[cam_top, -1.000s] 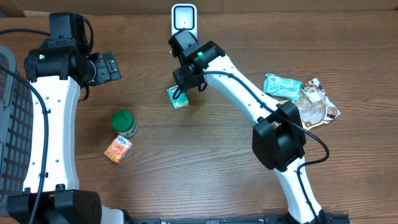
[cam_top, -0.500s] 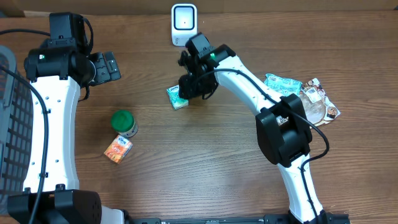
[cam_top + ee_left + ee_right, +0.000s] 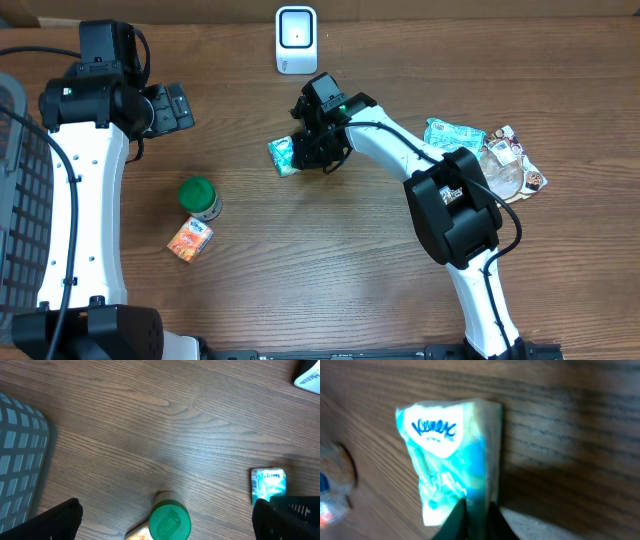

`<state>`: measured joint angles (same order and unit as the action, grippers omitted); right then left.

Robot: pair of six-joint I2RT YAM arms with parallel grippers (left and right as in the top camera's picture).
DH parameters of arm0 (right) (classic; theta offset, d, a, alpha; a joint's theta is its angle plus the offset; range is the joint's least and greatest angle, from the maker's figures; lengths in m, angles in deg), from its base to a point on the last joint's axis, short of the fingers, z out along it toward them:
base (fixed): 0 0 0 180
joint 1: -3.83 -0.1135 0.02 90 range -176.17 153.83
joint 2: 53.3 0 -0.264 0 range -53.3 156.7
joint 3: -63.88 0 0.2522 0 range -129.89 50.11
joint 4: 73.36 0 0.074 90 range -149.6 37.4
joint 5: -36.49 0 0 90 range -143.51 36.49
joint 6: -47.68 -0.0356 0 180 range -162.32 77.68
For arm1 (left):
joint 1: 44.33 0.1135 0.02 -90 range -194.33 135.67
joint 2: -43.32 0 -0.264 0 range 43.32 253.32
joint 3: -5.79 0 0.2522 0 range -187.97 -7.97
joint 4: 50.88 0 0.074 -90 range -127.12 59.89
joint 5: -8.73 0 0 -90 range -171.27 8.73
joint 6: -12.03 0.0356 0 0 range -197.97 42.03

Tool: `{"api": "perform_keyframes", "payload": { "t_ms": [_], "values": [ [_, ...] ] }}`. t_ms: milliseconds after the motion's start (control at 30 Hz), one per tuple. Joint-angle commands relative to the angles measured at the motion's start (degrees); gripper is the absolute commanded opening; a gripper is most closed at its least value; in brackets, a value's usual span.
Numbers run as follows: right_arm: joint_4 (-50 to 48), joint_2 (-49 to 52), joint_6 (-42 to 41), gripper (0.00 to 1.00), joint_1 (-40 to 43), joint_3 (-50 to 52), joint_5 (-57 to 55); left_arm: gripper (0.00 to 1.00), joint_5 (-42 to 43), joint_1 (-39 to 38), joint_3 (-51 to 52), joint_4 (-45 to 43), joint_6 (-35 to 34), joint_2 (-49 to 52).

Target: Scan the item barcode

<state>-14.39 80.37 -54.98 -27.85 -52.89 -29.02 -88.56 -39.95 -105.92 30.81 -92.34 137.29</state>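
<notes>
The item is a small teal and white Kleenex tissue pack (image 3: 282, 155) in the middle of the table. My right gripper (image 3: 306, 150) is shut on its right end. In the right wrist view both dark fingertips pinch the pack's (image 3: 449, 455) lower edge, with the right gripper (image 3: 476, 510) low over the wood. The white scanner (image 3: 296, 38) stands at the table's back edge, beyond the pack. My left gripper (image 3: 172, 106) hangs open at the back left, holding nothing. In the left wrist view the left gripper (image 3: 172, 521) has its fingers spread wide above a green-lidded jar (image 3: 170, 521).
The green-lidded jar (image 3: 200, 197) and an orange packet (image 3: 190, 240) sit at the left front. Snack wrappers (image 3: 455, 137) and a crumpled bag (image 3: 512, 170) lie at the right. A grey basket (image 3: 20, 200) lines the left edge.
My right gripper has swung round to the tissue pack's right side, come down and shut on it. The left arm has not moved.
</notes>
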Motion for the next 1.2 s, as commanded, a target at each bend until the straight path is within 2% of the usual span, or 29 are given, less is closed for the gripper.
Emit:
{"api": "perform_keyframes", "payload": {
  "t_ms": [0,200,233,367,567,900,1167],
  "values": [
    [0.3,0.6,-1.1,0.04,0.3,0.8,4.1,1.0,0.3,0.0,-1.2,0.0,1.1,-0.7],
    [4.8,-0.4,-1.0,0.04,4.7,-2.2,22.8,1.0,0.3,0.0,-1.2,0.0,1.1,-0.7],
    [6.0,-1.4,-0.8,0.04,6.8,-3.0,30.0,1.0,0.3,0.0,-1.2,0.0,1.1,-0.7],
    [5.4,-4.1,-0.8,0.04,11.1,-3.1,46.7,1.0,0.3,0.0,-1.2,0.0,1.1,-0.7],
    [5.2,-5.7,-0.9,0.04,16.2,-3.1,63.8,1.0,0.3,0.0,-1.2,0.0,1.1,-0.7],
    [5.6,-5.7,-10.1,0.04,19.9,-3.1,65.4,1.0,0.3,0.0,-1.2,0.0,1.1,-0.7],
    [5.2,-5.7,-10.0,0.04,20.2,-3.1,65.4,1.0,0.3,0.0,-1.2,0.0,1.1,-0.7]
  ]
}}
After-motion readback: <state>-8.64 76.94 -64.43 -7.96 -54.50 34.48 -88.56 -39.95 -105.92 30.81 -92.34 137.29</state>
